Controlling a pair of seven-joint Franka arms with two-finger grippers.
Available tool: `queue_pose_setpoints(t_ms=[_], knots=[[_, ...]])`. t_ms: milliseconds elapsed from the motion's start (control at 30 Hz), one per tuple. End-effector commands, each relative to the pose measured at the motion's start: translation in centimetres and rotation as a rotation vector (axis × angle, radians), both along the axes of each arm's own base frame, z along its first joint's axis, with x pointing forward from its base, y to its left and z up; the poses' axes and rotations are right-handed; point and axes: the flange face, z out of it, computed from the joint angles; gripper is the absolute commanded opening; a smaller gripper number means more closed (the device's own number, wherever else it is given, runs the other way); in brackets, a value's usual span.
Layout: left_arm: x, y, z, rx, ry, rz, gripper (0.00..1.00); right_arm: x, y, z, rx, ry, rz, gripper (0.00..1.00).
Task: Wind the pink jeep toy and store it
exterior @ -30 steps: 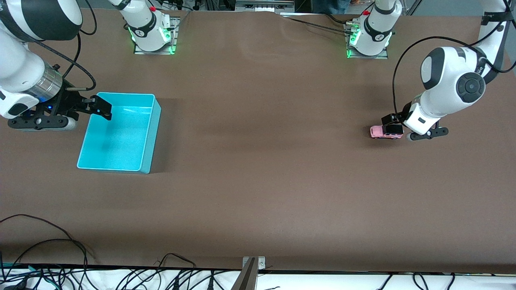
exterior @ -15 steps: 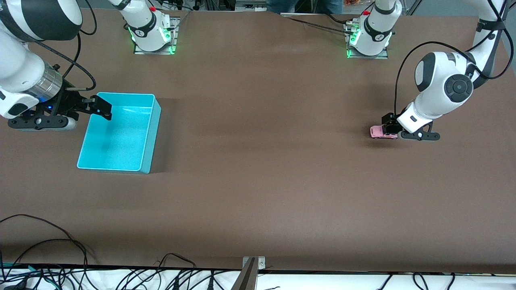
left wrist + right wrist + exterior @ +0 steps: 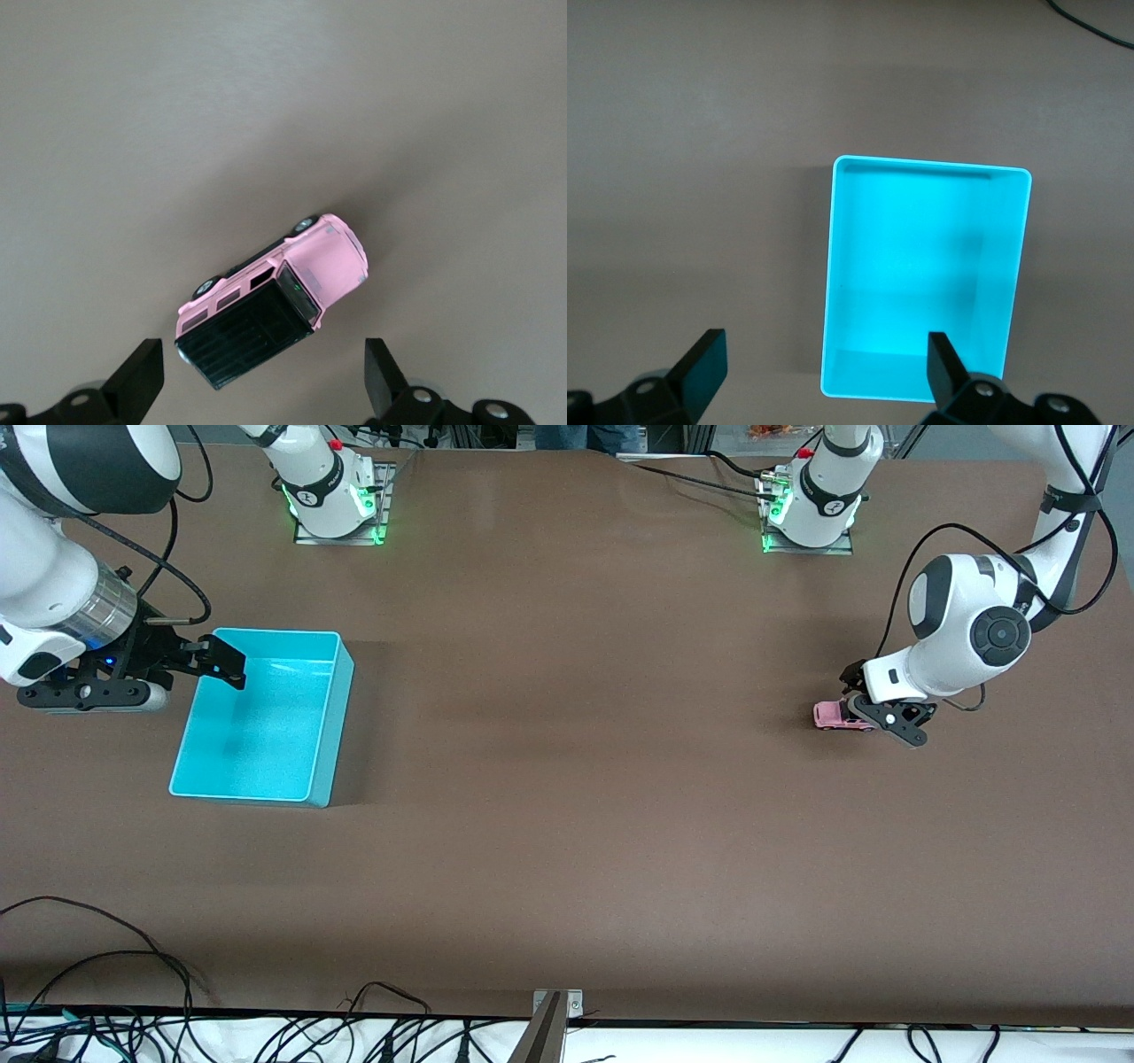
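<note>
The pink jeep toy (image 3: pixel 837 716) sits on its wheels on the brown desk (image 3: pixel 585 779), toward the left arm's end and well apart from the cyan bin (image 3: pixel 262 716) at the right arm's end. The left pincer (image 3: pixel 873 713) hangs low right over the jeep's black-roofed end, so that from the front only the pink hood end shows past the black fingers. In the left wrist view the jeep (image 3: pixel 271 299) lies askew between the two fingertips (image 3: pixel 142 379), roof up, with clear desk showing between each finger and the car's body; the fingers stand spread wide and neither touches the toy. The roofed end is the part closest to the pincer (image 3: pixel 264 381), the pink hood pointing away from it. Relative to the cyan bin, the right pincer (image 3: pixel 190 657) hovers over the bin's rim on the side nearest the right arm's end of the desk, one black fingertip showing above the bin's corner that lies farther from the front camera. Its fingers are spread apart too, with nothing between them, and the right wrist view looks straight down into the bin (image 3: pixel 926 279) with one fingertip over its near edge and the other over bare desk. That arm waits.
</note>
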Motion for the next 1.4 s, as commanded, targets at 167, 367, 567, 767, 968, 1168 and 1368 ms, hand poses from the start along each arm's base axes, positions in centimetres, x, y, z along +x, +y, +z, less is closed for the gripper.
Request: queue_pose_setpoints(t_ms=[167,367,567,767,968,1168,1368], knots=[[-0.8,0.1,-1.9,-0.049,0.046,-0.354,1.0,0.2,0.1,0.5,-0.016,-0.01,0.006,1.0],[-1.2,0.3,-3.9,-0.082,0.025,-0.552,1.0,0.2,0.1,0.5,-0.017,-0.011,0.006,1.0],[-1.5,1.3,-5.1,-0.099,-0.009,-0.714,1.0,0.2,0.0,0.5,-0.017,-0.01,0.005,1.0],[-1.4,1.8,-5.5,-0.098,-0.02,-0.744,1.0,0.2,0.0,0.5,-0.017,-0.01,0.005,1.0],[-1.3,2.0,-6.2,-0.097,-0.027,-0.747,0.98,0.2,-0.1,0.5,-0.017,-0.01,0.003,1.0],[-1.3,2.0,-6.0,-0.096,-0.031,-0.747,0.38,0.2,0.0,0.5,-0.017,-0.01,0.005,1.0],[-0.8,1.9,-5.2,-0.087,-0.047,-0.752,0.04,0.2,0.0,0.5,-0.017,-0.01,0.005,1.0]])
